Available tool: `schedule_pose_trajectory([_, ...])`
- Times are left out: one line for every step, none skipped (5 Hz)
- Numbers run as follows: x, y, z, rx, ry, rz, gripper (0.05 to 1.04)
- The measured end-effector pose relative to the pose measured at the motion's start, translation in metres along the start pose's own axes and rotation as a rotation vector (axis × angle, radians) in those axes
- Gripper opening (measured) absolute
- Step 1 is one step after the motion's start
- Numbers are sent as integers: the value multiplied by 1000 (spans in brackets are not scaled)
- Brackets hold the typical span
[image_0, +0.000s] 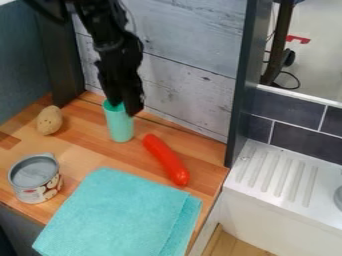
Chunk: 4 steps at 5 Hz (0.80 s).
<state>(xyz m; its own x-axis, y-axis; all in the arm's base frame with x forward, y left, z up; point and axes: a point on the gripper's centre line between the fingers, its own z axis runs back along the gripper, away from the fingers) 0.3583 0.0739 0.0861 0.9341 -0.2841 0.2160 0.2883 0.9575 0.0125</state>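
Fairly bright, diffuse light before you, soft shadows on your desk, strong brightness on the white drainboard, dull gleam on the tin can, little detail for you in the black robot arm

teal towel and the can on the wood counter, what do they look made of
The towel looks like soft cloth, perhaps microfibre or terry, with a matte, fuzzy surface and folded layers at its edge. The can seems to be metal, judging by its silvery rim and ridged top, with a printed label, possibly paper, around it.
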Motion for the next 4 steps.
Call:
schedule_pose_trajectory([-22,-4,32,87,-12,63,1007])
schedule_pose_trajectory([-56,-17,58,130,66,152,1002])
schedule_pose_trajectory([-88,-44,62,59,123,216,1002])
schedule_pose_trajectory([-106,-68,65,-14,93,219,1002])
